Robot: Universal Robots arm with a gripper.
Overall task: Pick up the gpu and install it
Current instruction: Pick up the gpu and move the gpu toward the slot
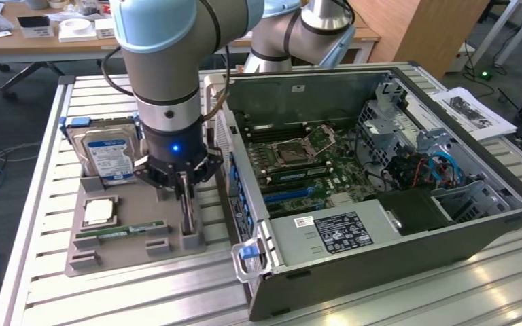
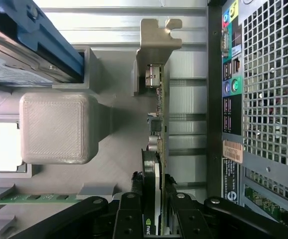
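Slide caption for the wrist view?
Gripper clamped on the gpu standing edge-up in its gray tray, computer case alongside.

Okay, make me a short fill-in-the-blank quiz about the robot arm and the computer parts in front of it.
1. The gripper is clamped on the ____, which stands on edge in the gray tray.
2. The hard drive stands at the exterior view's ____ of the gripper.
3. The green RAM stick lies in the ____, not in the computer case.
Missing words: gpu; left; tray.
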